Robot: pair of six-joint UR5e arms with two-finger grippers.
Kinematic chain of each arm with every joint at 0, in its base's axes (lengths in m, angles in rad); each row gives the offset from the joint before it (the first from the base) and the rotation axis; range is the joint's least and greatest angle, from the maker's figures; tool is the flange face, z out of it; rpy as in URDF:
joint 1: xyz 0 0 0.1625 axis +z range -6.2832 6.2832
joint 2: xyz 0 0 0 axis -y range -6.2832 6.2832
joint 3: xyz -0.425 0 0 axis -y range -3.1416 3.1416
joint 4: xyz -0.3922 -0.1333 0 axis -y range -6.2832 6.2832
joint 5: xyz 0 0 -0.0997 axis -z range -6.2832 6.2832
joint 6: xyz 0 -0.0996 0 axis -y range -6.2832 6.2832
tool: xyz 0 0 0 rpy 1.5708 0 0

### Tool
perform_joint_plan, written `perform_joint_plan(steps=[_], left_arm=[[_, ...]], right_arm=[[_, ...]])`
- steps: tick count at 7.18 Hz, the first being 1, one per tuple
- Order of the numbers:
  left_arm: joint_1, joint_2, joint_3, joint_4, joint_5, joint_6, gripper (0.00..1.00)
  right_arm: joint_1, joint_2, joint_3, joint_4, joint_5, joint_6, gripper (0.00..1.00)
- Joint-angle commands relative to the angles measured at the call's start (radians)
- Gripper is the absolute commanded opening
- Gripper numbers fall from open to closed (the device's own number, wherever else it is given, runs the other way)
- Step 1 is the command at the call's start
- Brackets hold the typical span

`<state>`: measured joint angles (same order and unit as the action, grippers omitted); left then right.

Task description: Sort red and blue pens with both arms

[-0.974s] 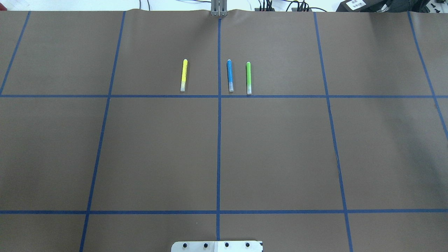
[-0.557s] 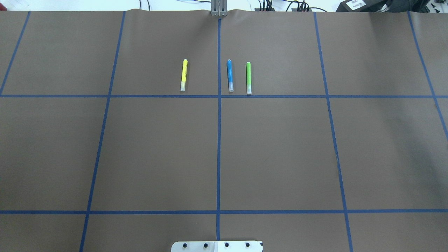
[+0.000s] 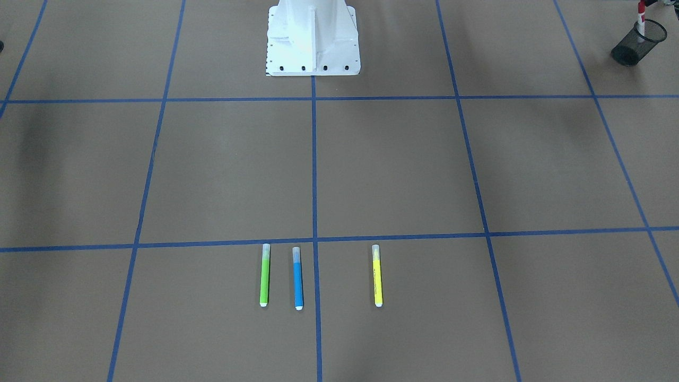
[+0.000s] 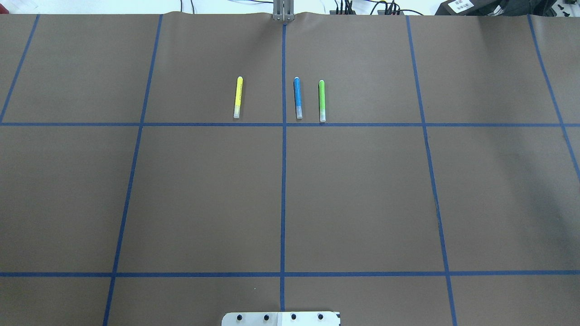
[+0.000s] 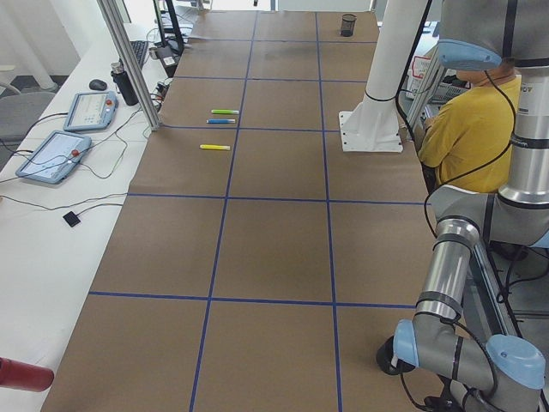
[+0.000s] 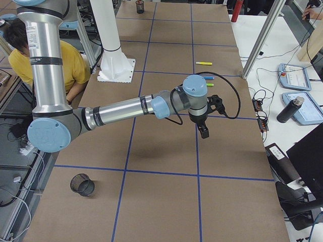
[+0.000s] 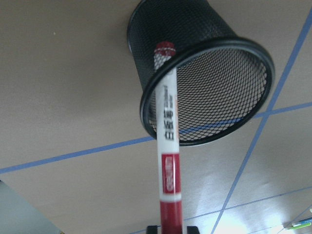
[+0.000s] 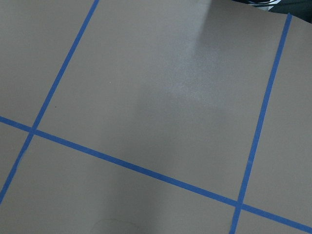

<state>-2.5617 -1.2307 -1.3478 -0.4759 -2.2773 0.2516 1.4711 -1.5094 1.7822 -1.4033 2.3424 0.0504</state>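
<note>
Red marker [image 7: 166,131]: clamped in the left gripper [image 7: 171,229]. Both fingertips show at the bottom edge of the left wrist view, either side of the red end. White printed barrel runs away from the camera, crosses the near rim of a black mesh cup [image 7: 195,29], and the far red end sits inside the cup. Whether it touches the mesh I can't tell.

Front-facing view, near to far:
- Three slim highlighters lie flat and parallel on the brown table [image 3: 398,170], clear caps pointing at the robot.
- Green highlighter [image 3: 264,275] and blue highlighter [image 3: 298,278] are side by side but apart. Blue is just beside the centre tape line [image 3: 314,159], on the robot's right of it.
- Yellow highlighter [image 3: 377,276] is across that line, on the robot's left.
- White pedestal [image 3: 313,37] at the far edge. The mesh cup with the marker stands in the far corner on the robot's left.

Right arm [image 6: 126,107] reaches out over the table. The right gripper [image 6: 202,127] points down, short of the highlighters and not touching them. Clenched or released: can't tell, as only the side camera catches it.
</note>
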Motion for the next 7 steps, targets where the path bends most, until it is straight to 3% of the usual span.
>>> perform_joint_plan(steps=[1, 3, 7], left_arm=[[0.000, -0.016, 0.009, -0.001, -0.001, 0.000, 1.00], [0.002, -0.047, -0.023, -0.019, 0.009, 0.014, 1.00], [0.040, -0.064, -0.285, -0.143, 0.010, 0.018, 1.00]], right_arm=[[0.000, 0.000, 0.000, 0.000, 0.000, 0.000, 1.00], [0.000, -0.002, 0.000, 0.000, -0.002, 0.000, 1.00], [0.000, -0.012, -0.003, -0.002, 0.000, 0.002, 1.00]])
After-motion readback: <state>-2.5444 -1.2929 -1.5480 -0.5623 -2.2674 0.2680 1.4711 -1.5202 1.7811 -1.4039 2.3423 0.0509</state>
